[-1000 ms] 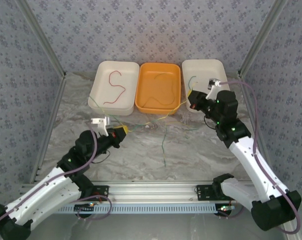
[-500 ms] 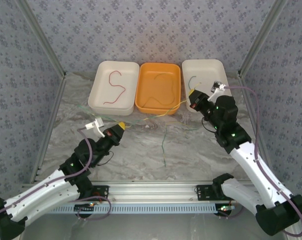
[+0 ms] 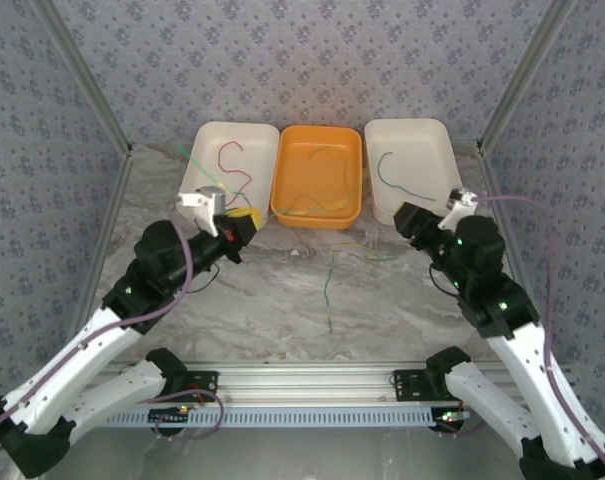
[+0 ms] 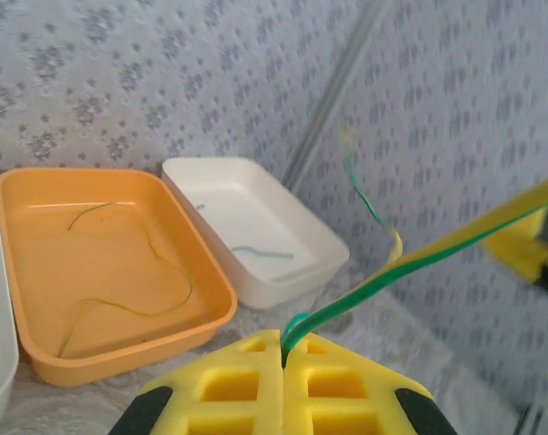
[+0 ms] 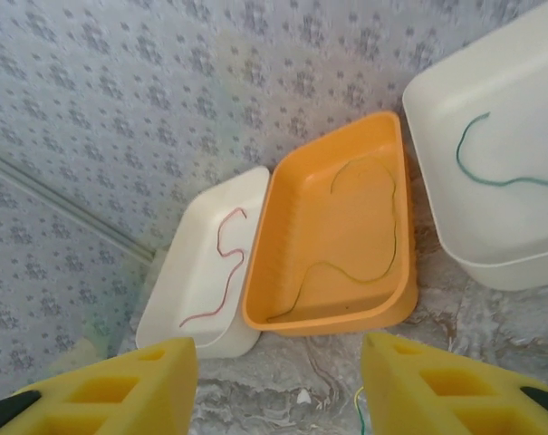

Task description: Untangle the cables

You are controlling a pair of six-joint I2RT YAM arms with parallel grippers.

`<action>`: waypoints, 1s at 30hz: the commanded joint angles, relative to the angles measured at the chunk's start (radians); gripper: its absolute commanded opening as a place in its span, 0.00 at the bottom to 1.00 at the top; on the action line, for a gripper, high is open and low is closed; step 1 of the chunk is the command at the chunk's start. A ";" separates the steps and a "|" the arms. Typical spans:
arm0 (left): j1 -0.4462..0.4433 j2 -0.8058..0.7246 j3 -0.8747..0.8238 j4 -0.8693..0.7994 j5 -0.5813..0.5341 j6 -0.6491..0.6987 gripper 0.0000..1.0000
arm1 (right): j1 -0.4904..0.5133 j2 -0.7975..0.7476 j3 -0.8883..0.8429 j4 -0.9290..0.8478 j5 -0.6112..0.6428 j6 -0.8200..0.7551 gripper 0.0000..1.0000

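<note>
My left gripper (image 3: 238, 228) is shut on a green-and-yellow cable (image 4: 418, 258), which rises from the closed yellow pads (image 4: 255, 381) up and to the right. My right gripper (image 3: 406, 214) stands open just in front of the right white tray (image 3: 434, 132), with nothing between its fingers (image 5: 120, 390). A green cable (image 3: 387, 172) lies in that tray. A red cable (image 3: 232, 175) lies in the left white tray (image 3: 204, 135), and an olive cable (image 3: 317, 190) in the orange tray (image 3: 354, 140). Thin green (image 3: 328, 290) and yellow (image 3: 357, 243) cables still lie on the table.
The three trays sit side by side at the back of the marble table (image 3: 282, 320). Patterned walls close in the back and both sides. An aluminium rail (image 3: 302, 380) with the arm bases runs along the near edge.
My right gripper opened, let go of the green-and-yellow cable and drew back to the right. My left gripper rose and moved back toward the trays, its cable still held.
</note>
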 commanded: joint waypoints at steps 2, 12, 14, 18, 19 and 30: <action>0.007 0.099 0.128 -0.167 0.147 0.242 0.00 | 0.002 -0.061 0.058 -0.051 -0.007 -0.114 0.43; 0.009 0.150 0.090 -0.048 0.118 0.199 0.00 | 0.102 0.072 -0.022 0.092 -0.118 0.058 0.54; 0.008 0.142 0.058 0.009 0.117 0.156 0.00 | 0.135 0.049 -0.129 0.213 -0.097 0.194 0.62; -0.003 0.127 -0.010 0.115 0.108 0.081 0.00 | 0.253 0.052 -0.270 0.453 0.036 0.340 0.74; -0.005 0.125 -0.024 0.131 0.098 0.065 0.00 | 0.285 0.064 -0.282 0.508 0.065 0.351 0.75; -0.070 0.129 -0.129 0.372 -0.032 -0.084 0.00 | 0.409 0.327 -0.268 0.740 0.211 0.575 0.63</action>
